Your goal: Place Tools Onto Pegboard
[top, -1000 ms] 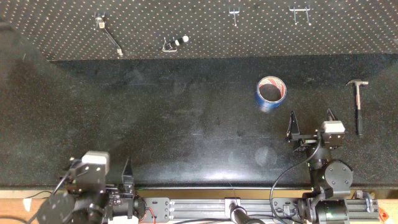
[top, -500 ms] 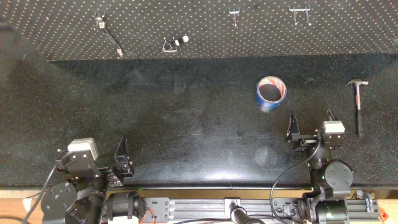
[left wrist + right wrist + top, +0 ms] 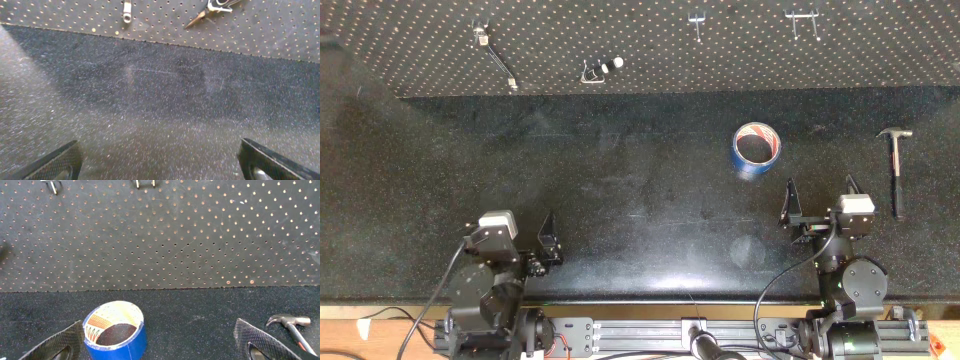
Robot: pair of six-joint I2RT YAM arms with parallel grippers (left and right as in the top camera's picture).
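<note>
**Desk:** How far along are you?

**Me:** About halfway, I'd judge. The pegboard (image 3: pixel 640 40) stands along the counter's (image 3: pixel 620 190) back edge with two tools hung on its left part. Two more things lie on the counter, not yet hung.

**Desk:** And the arms?

**Me:** Both are raised at the front edge. My left gripper (image 3: pixel 159 150) is spread wide over bare counter near the front left corner and holds nothing. My right gripper (image 3: pixel 819 188) is also wide and empty, and sits toward the front right.

**Desk:** What's left to hang?

**Me:** The hammer (image 3: pixel 895 170) lies close to the right edge, with its head toward the back. The tape roll (image 3: pixel 756 147) sits right of the middle, nearer the back edge and just beyond my right gripper.

**Desk:** And what's done?

**Me:** A long thin tool (image 3: pixel 495 58), a wrench I think, is up. A smaller tool (image 3: pixel 600 68), perhaps pliers, hangs beside it. Two bare hooks (image 3: pixel 697 20) wait on the board's right part, so I reckon those take the last two.
</note>
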